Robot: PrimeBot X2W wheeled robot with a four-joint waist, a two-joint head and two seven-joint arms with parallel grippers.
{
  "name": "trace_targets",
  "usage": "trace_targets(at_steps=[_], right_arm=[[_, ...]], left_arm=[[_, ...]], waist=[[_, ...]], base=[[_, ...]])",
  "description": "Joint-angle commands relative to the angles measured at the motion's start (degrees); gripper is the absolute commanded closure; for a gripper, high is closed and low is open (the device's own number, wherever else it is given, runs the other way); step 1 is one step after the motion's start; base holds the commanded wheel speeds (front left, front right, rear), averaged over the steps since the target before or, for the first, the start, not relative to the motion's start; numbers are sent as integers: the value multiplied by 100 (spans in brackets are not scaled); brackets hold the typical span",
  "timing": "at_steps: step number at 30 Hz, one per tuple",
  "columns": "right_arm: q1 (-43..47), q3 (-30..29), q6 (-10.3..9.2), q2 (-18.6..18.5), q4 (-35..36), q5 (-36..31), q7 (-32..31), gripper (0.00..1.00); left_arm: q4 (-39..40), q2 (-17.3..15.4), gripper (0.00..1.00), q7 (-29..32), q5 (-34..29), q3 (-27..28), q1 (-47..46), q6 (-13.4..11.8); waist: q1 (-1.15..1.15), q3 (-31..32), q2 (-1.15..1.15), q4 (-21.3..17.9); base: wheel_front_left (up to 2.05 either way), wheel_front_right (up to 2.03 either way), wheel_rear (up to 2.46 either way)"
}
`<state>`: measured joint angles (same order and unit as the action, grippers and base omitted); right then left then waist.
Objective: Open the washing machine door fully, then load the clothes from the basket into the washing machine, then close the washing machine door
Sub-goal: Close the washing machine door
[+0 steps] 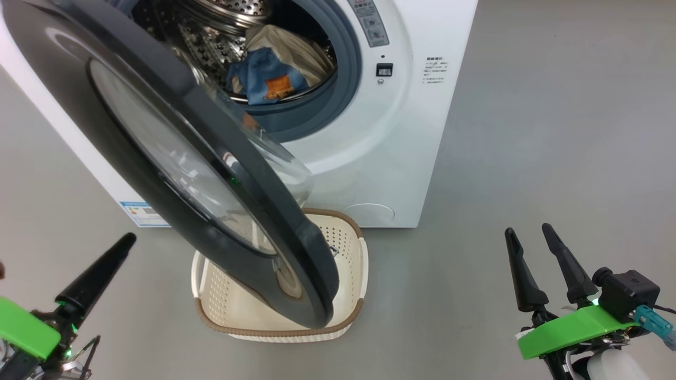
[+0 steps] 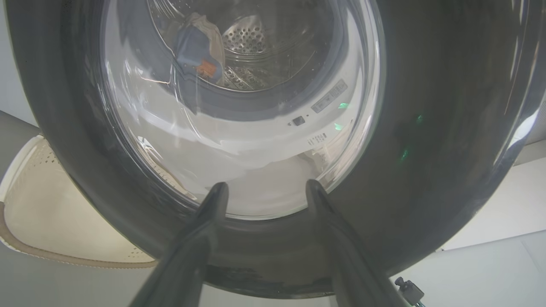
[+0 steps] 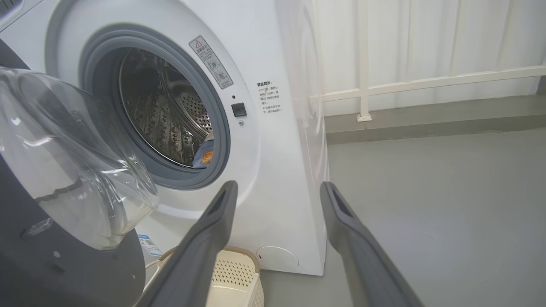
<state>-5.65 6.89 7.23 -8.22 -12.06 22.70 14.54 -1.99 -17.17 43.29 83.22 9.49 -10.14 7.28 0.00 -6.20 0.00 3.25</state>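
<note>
The washing machine (image 1: 380, 158) stands with its door (image 1: 174, 158) swung partway out, the black rim hanging over the basket (image 1: 354, 253). Inside the steel drum lie the clothes (image 1: 272, 74), blue with an orange print against cream cloth; they also show through the glass as clothes (image 2: 198, 49). The basket looks empty where it shows. My left gripper (image 2: 266, 187) is open, its fingers pointing at the door's outer face (image 2: 426, 128), close to the lower rim; one dark finger (image 1: 97, 277) shows at lower left. My right gripper (image 1: 531, 245) is open and holds nothing, right of the machine.
Grey floor (image 1: 554, 132) spreads wide to the right of the machine. A white railing (image 3: 426, 81) and a low grey step (image 3: 426, 115) run along the back wall. A blue label sticker (image 1: 140, 211) sits on the machine's lower front.
</note>
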Motion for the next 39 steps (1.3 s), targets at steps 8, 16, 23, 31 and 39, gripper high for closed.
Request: trace_targets(at_steps=[8,16,23,31,39], right_arm=[[-44,129,25,-72,119,-66,46,0],[-25,124,25,-72,118,-65,46,0],[-30,103,25,-70,129,-71,46,0],[-54,88,25,-60,122,-71,46,0],[-50,37,25,-71,123,-69,46,0]], left_arm=[[-158,-442,0,-1598,-562,-123,87,21],[-391,-793,0,-3194,-824,-727,282,21],[-633,-1102,0,-4373,-912,-1274,324,21],[-1031,-1375,0,-5643,-1075,-2005,292,21],[-1212,-1192,0,-5826,-2053,-1808,228,21]], waist=[[0,40,0,135],[0,56,0,198],[0,20,0,253],[0,-5,0,311],[0,-6,0,413]], base=[[0,0,0],[0,0,0],[0,0,0],[0,0,0],[0,0,0]])
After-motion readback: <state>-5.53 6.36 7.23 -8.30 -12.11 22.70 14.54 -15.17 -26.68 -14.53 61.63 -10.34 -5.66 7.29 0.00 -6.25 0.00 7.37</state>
